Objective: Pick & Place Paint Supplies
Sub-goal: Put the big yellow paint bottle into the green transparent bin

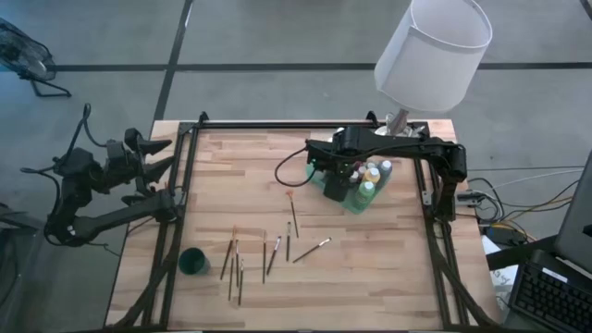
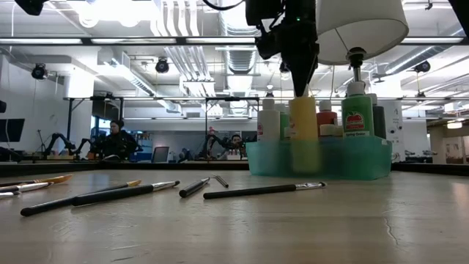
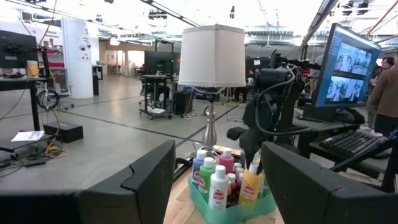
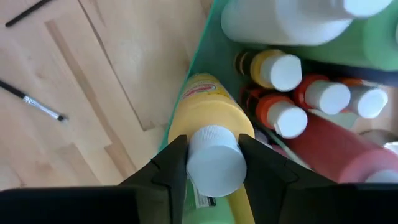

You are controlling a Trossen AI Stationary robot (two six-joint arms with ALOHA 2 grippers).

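Bottle labels too blurred to read. Right gripper (image 4: pixel 214 163) clamps yellow bottle's (image 4: pixel 208 109) white cap over green tray (image 2: pixel 319 158); left gripper (image 3: pixel 214 180) released, off-table. Brushes (image 1: pixel 264 254) scattered nearby; lamp (image 1: pixel 430 51) behind tray.

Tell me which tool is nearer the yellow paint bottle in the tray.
Right. The right tool is clamped on the yellow paint bottle at its white cap, over the green tray. The left tool waits open at the table's left edge, far off.

At the upper right of the high view we see a white-shaded lamp (image 1: pixel 432 51) at the wooden worktop's (image 1: pixel 370 277) back edge, a translucent green tray (image 1: pixel 356 201) just below it, and a dark green cup (image 1: pixel 193 261) at lower left.
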